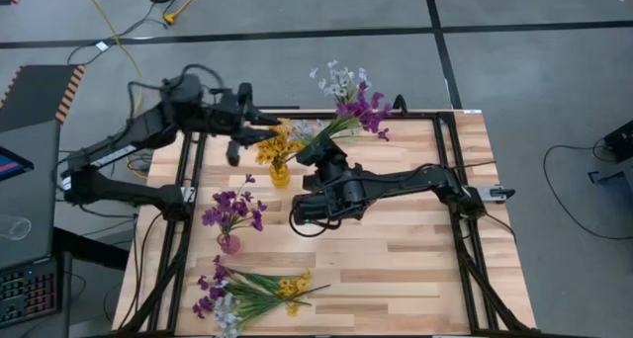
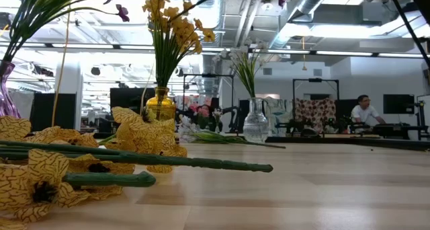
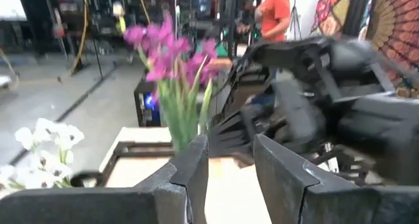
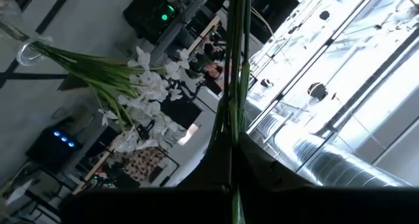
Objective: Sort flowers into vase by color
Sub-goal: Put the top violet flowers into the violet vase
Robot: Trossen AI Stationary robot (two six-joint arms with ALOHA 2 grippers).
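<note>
My right gripper (image 1: 316, 152) is above the middle of the table, shut on a purple flower spray (image 1: 362, 109). Beside it stand a clear vase (image 2: 256, 122) of white flowers (image 1: 339, 80) and a yellow vase (image 1: 280, 173) of yellow flowers (image 1: 281, 140). A purple vase (image 1: 229, 243) with purple flowers (image 1: 233, 208) stands nearer the left side. My left gripper (image 1: 263, 121) hovers open by the yellow flowers, facing the held purple spray (image 3: 171, 54). More flowers (image 1: 247, 294) of mixed colours lie flat at the near edge. My right gripper pinches the purple spray's green stems (image 4: 233, 119) between its two shut fingers, several stems together. The spray is lifted clear of the table. It slants away from the fingers toward the far edge, with its blossoms (image 1: 366, 111) beside the white flowers (image 4: 144, 99).
A black frame rail (image 1: 450, 160) runs around the tabletop. Bare wood (image 1: 415, 269) lies on the near right. Yellow blossoms (image 2: 80, 156) and green stems (image 2: 168, 164) lie close before the low camera. People (image 2: 363, 112) are in the room beyond the table.
</note>
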